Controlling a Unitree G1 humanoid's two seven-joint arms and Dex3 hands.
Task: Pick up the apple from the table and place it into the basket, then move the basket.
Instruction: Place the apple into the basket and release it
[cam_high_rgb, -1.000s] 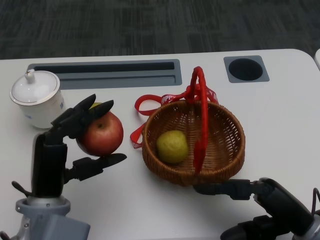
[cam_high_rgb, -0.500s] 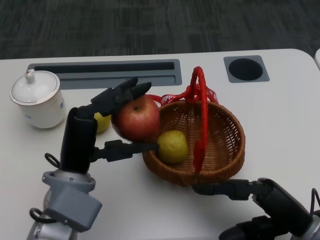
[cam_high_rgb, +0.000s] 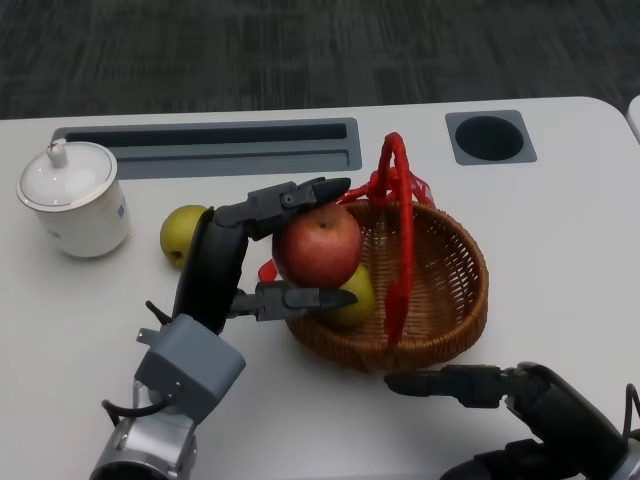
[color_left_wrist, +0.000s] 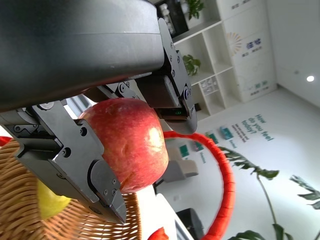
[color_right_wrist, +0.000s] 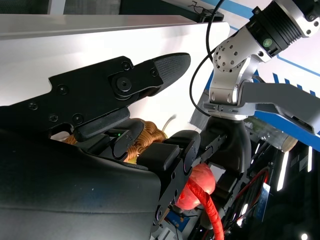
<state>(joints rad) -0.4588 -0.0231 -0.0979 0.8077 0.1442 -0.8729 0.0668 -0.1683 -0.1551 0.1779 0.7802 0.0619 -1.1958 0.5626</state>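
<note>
So the left hand (cam_high_rgb: 262, 255) has the apple (cam_high_rgb: 317, 243) clamped between its upper and lower fingers, and the fruit is hanging right over the near-left rim of the basket (cam_high_rgb: 455, 320), clear of the tabletop. The basket sits right of the tabletop's middle, with a yellow-green fruit (cam_high_rgb: 358, 288) already inside, pretty much under the apple.

To do this bit well, I'd say carry the apple a touch further in, towards the open wicker beside the red handle (cam_high_rgb: 404, 240), and get it low before letting the fingers part. Dropped from here it could land on that fruit and roll, or clip the rim. The handle arches straight across the middle, so stay on the left half of the basket and don't bump it.

The right hand (cam_high_rgb: 470, 384) is parked near the front edge of the tabletop, just outside the basket's near wall, fingers stretched towards it and holding nothing.

The left wrist view is handy: it shows the fingers really seated on both sides of the apple's skin, with wicker and the yellow fruit beneath, which the head view only hints at. The head view alone gives the layout, plus a second green fruit (cam_high_rgb: 183, 231) and a lidded white cup (cam_high_rgb: 70, 197) towards the left edge.
</note>
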